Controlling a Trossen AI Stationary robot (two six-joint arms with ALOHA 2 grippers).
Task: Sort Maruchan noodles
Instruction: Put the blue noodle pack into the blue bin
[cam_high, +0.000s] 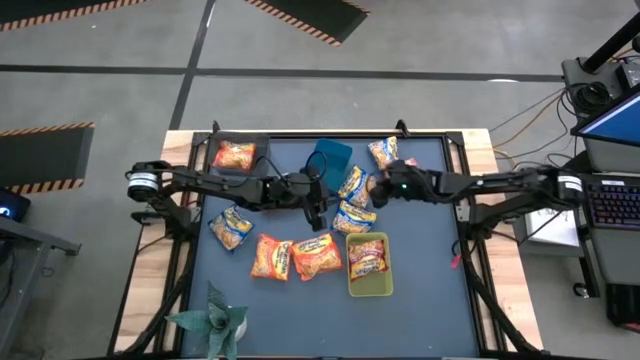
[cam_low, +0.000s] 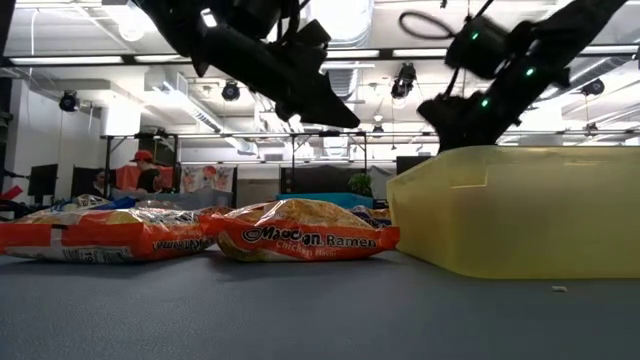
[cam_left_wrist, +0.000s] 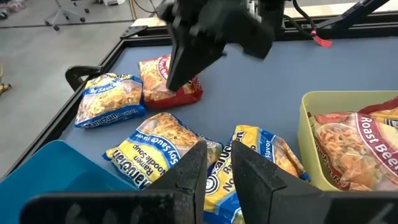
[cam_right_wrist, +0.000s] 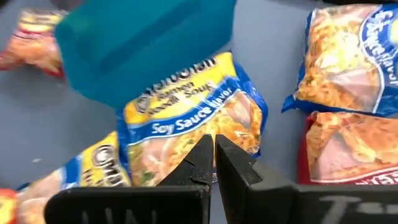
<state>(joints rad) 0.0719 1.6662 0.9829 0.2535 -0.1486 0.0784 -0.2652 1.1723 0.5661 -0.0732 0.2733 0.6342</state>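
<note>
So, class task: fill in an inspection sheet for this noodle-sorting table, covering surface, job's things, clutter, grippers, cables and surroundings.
Surface: dark mat on a wood-edged table.
Job's things: noodle packets scattered on the mat; one red packet in the yellow-green bin; blue bin looks empty.
Clutter: paper plant at the near edge.
Grippers: left gripper slightly parted, empty; right gripper shut, empty, above the blue-and-yellow packets.
Cables: wires on the floor.
Surroundings: a person far behind; monitor and keyboard beside the table.

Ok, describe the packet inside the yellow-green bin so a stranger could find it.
On the dark table mat, find the yellow-green bin near the front, right of centre. The red packet lies inside it, the only packet in that bin; the others nearby lie loose on the mat.
</note>
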